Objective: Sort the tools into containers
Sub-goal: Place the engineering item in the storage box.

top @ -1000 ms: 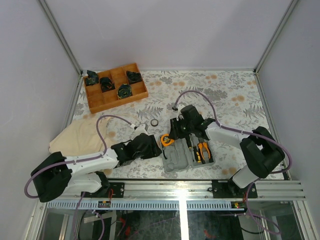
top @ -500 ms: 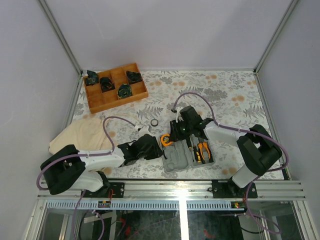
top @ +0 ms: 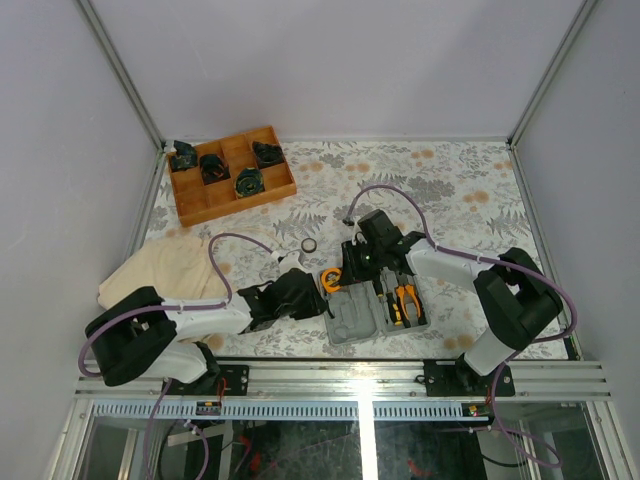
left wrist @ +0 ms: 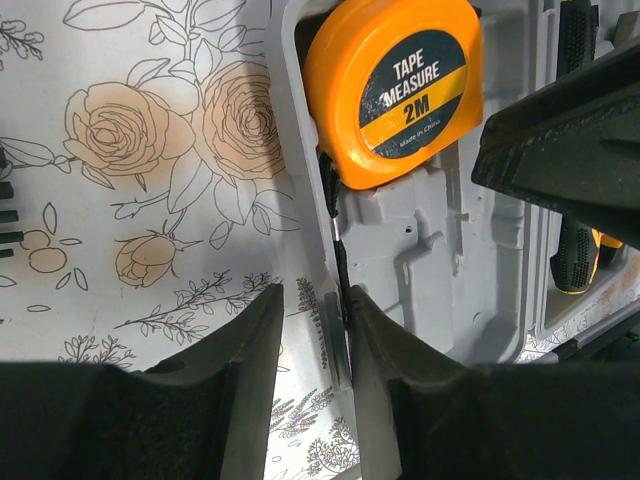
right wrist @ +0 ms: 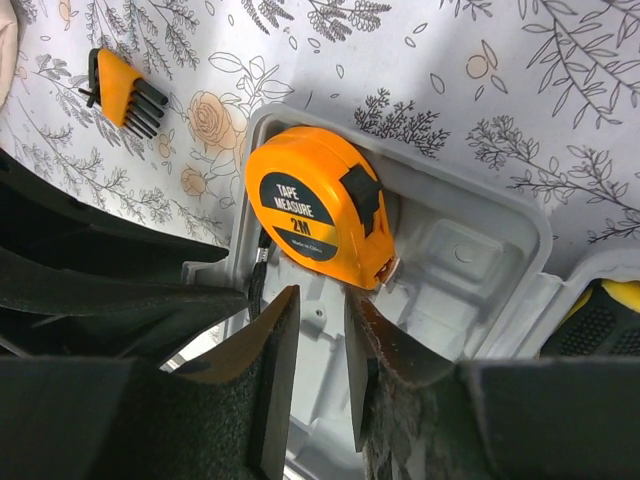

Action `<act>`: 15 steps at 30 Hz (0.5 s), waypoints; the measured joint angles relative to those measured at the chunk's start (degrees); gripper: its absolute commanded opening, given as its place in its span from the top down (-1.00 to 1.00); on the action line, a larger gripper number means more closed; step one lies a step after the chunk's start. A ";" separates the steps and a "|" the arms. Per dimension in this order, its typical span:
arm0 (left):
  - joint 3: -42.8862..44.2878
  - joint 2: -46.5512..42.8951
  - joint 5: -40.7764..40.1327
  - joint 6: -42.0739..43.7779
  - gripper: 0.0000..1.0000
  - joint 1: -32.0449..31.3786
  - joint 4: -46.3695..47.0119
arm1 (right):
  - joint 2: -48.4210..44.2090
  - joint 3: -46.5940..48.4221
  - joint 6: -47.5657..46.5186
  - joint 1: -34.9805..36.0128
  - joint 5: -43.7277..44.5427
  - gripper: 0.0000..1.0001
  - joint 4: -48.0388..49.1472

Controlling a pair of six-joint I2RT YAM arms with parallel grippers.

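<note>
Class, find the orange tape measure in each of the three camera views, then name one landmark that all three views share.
Top external: the tape measure is near the centre, at the far-left corner of the grey case.
Left wrist: it is at the upper middle, at a corner of the grey case.
Right wrist: it is just above centre, at that same case corner.
Shared landmark: the grey case's rim around that corner.
</note>
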 measured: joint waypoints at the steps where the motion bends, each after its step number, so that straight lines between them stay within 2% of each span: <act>1: 0.00 0.04 0.02 0.00 0.40 0.00 0.07 | 0.00 0.00 0.35 0.00 -0.20 0.39 -0.07; 7: 0.00 0.17 0.17 0.02 0.42 0.00 0.26 | 0.22 -0.02 2.08 0.00 -1.18 0.38 -0.48; 10: 0.00 0.26 0.22 0.02 0.42 0.00 0.37 | 0.04 -0.42 2.16 0.00 -0.92 0.28 -0.09; 15: 0.00 0.26 0.22 0.02 0.43 0.00 0.39 | -3.13 -2.14 0.90 0.00 1.66 -0.03 1.05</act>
